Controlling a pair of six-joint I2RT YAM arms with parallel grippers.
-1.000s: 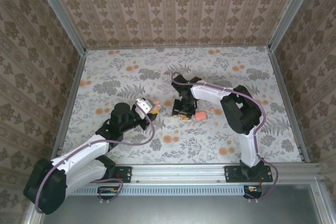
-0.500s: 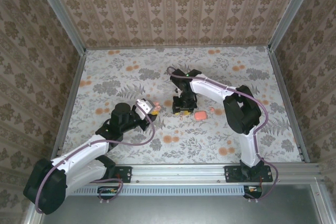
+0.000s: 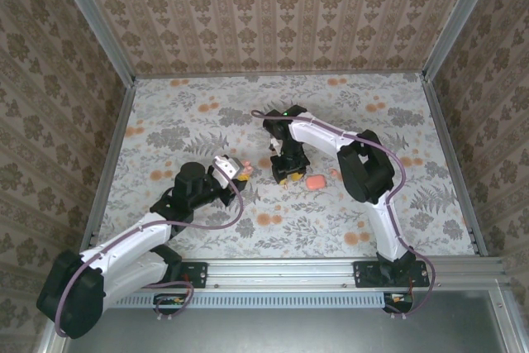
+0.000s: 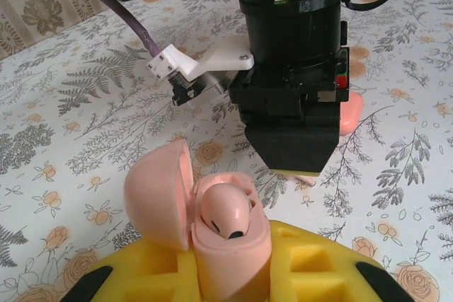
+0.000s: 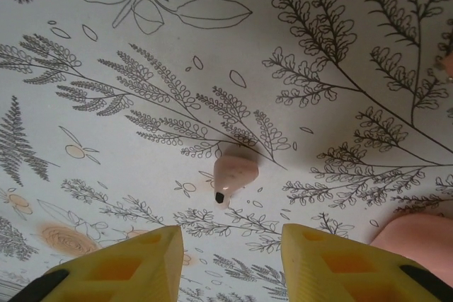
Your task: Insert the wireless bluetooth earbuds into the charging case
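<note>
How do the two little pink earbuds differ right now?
The seated earbud sits in the open case; the loose earbud lies on the table. The left end effector grips the seated earbud's case; the loose earbud lies untouched before the open right end effector. Both are glossy pink with a dark tip.

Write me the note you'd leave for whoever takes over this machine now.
Left tool: shut on the open salmon-pink plastic charging case.
Right tool: open, empty, above the floral-print table.
Done: one tiny glossy pink earbud sits in the case.
To do: the second pink earbud lies loose on the table, just ahead of the right tool; grasp it and seat it in the case.
</note>
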